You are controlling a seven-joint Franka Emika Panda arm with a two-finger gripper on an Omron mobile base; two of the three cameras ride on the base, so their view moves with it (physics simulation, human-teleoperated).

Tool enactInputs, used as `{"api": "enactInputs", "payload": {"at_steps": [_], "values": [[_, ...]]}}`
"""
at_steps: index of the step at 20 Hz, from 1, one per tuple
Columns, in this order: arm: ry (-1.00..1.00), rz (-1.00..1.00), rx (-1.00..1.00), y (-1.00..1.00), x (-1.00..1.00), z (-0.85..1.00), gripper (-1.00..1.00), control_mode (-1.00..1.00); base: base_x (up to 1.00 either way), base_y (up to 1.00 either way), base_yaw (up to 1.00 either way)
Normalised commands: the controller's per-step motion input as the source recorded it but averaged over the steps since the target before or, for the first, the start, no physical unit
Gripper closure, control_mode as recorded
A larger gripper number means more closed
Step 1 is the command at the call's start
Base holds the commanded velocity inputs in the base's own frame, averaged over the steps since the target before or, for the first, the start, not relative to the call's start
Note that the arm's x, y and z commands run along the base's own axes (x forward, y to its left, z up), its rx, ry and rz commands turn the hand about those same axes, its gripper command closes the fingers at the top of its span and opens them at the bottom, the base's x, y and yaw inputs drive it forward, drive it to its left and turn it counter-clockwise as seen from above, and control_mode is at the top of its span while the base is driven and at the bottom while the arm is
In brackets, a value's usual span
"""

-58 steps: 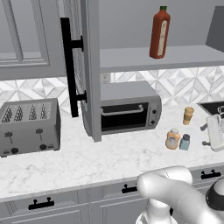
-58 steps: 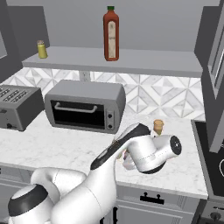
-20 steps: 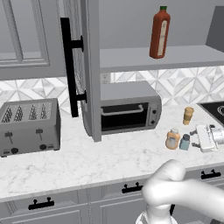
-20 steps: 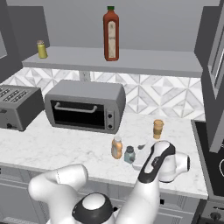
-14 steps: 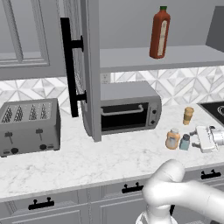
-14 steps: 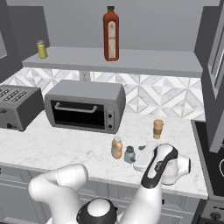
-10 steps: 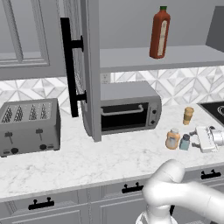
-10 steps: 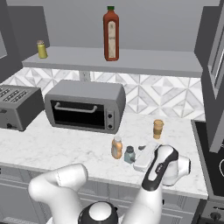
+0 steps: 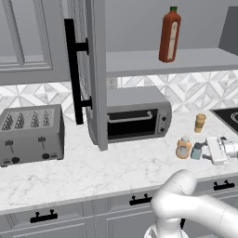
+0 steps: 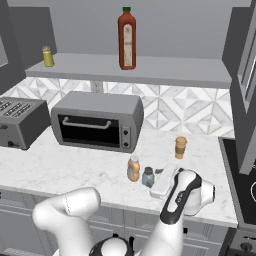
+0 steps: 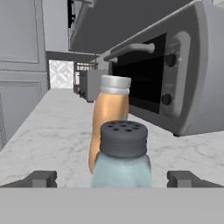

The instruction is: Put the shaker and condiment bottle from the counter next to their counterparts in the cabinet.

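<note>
The pale teal shaker (image 9: 196, 151) (image 10: 147, 177) with a dark perforated lid stands on the marble counter (image 9: 93, 172). The squat orange condiment bottle (image 9: 183, 148) (image 10: 133, 168) stands just left of it, nearly touching. My gripper (image 9: 202, 148) (image 10: 157, 173) lies level with the counter at the shaker's right and is open. In the hand view the shaker (image 11: 122, 153) stands close between my spread fingertips (image 11: 41, 178), in the open gripper (image 11: 113, 179), with the orange bottle (image 11: 107, 118) right behind it. The tall red bottle (image 9: 169, 35) (image 10: 127, 39) stands on the cabinet shelf (image 9: 186, 60).
The cabinet door (image 9: 95, 74) with its black bar handle (image 9: 70, 69) hangs open over the toaster oven (image 9: 135, 114) (image 10: 97, 122). A tan-brown cylinder (image 9: 200, 123) stands behind the bottles. There is a toaster (image 9: 30, 135) at the left, a stove (image 10: 245, 175) at the right, and a small yellow jar (image 10: 47, 56) on the shelf.
My hand has come down from higher up to counter level and edged left until the shaker stands between its fingers. Shaker and orange bottle have stayed put.
</note>
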Motion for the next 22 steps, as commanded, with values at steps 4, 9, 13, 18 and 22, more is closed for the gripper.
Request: {"api": "enactInputs", "payload": {"at_steps": [4, 9, 13, 18, 22], "values": [[0.01, 0.00, 0.01, 0.31, -0.01, 0.00, -1.00, -1.00, 0.00, 0.00, 0.00], [0.15, -0.02, 0.01, 0.34, 0.12, 0.00, 1.00, -1.00, 0.00, 0.00, 0.00], [0.32, -0.10, 0.06, -0.02, 0.54, 0.09, 1.00, -1.00, 0.00, 0.00, 0.00], [0.10, -0.27, 0.08, -0.13, -0.18, 0.60, 1.00, -1.00, 0.00, 0.00, 0.00], [0.02, -0.34, 0.09, -0.12, -0.60, 0.49, 1.00, -1.00, 0.00, 0.00, 0.00]]}}
